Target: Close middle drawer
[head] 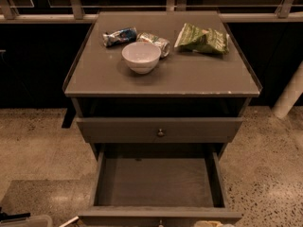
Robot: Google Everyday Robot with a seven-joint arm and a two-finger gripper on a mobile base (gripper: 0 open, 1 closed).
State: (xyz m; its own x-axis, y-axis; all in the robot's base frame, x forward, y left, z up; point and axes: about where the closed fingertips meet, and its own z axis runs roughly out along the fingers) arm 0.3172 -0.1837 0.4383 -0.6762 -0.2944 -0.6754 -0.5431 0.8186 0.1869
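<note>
The middle drawer (158, 181) is pulled far out at the bottom of the camera view. Its plain grey inside is bare, and its front panel (118, 216) lies along the frame's lower edge. Above it, another grey drawer (118, 129) with a small round knob (161, 133) stands slightly out from the cabinet. The lowest drawer is hidden below. A small pale shape touches the bottom edge by the open drawer's front, and I cannot tell what it is.
On the cabinet top (199, 74) stand a white bowl (141, 56), a crushed can (156, 42), a blue-white packet (119, 36) and a green chip bag (201, 39). A speckled floor surrounds the cabinet. A white post (289, 98) stands at the right. A pale object (26, 220) lies at the bottom left.
</note>
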